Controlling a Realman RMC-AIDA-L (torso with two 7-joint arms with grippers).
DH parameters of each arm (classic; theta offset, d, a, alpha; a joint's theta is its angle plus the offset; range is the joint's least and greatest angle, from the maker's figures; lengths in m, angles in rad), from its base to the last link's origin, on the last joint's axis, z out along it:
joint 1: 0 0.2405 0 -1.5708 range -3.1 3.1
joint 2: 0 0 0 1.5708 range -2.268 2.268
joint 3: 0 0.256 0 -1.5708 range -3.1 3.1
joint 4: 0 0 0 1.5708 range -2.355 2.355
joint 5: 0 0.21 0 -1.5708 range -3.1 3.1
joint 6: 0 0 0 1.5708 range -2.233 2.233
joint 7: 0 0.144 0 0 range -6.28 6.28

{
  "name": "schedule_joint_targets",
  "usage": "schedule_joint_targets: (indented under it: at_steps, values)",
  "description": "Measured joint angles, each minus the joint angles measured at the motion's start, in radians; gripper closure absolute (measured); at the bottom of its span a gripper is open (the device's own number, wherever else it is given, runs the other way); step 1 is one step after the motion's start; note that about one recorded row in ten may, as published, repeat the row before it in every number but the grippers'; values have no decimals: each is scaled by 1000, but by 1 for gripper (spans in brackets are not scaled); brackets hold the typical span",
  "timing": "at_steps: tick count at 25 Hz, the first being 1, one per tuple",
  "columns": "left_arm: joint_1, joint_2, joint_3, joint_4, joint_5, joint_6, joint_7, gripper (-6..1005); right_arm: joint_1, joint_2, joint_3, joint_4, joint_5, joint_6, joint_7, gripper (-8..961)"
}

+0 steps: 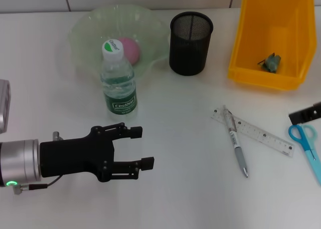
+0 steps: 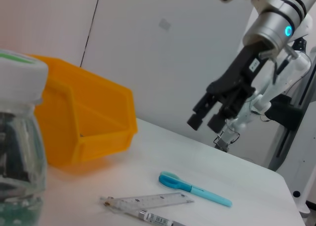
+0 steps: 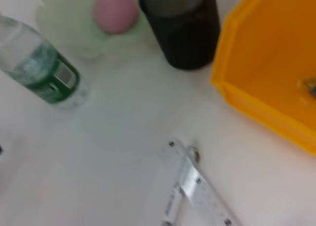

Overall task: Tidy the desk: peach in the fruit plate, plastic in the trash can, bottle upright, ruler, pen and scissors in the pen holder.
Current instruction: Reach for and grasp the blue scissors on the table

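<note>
Already the peach (image 1: pixel 129 49) sits in the plate (image 1: pixel 85 31), a pale green ruffled dish at the far side of the table (image 1: pixel 175 199), and a crumpled greenish scrap of plastic (image 1: pixel 271 62) lies in the yellow bin (image 1: pixel 251 33) at the far right. Between them stands the holder (image 1: pixel 191 43), a black mesh cup (nothing shows inside it). The bottle (image 1: pixel 118 78) stands upright, capped, just in front of the plate.

Near the right edge the ruler (image 1: pixel 252 131) lies flat at a slant, the pen (image 1: pixel 236 146) across its left end, touching it. The scissors (image 1: pixel 307 148), blue-handled, lie further right, running off the head view's edge. Bare tabletop stretches from the bottle to the ruler and along the near side.

The left gripper (image 1: pixel 143 148) hovers low at the near left, fingers spread with nothing between them, near the bottle and well apart from the ruler. The right gripper (image 2: pixel 206 118) hangs above the scissors, clear of them, fingers parted and holding nothing.
</note>
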Motion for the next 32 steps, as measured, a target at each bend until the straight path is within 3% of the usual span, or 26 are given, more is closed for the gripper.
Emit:
schedule_joint_targets:
  at_steps: [10,20,32]
  values:
    - [-17,5,2,-1,1,-8,-1,153,-20,2,-111,97,-205,73,110,161]
    - [-42,5,1,1,1,-28,-1,153,-22,-1,-222,216,-229,159,157,162]
    - [-47,1,1,0,1,-29,5,153,4,-2,-313,250,-290,212,212,161]
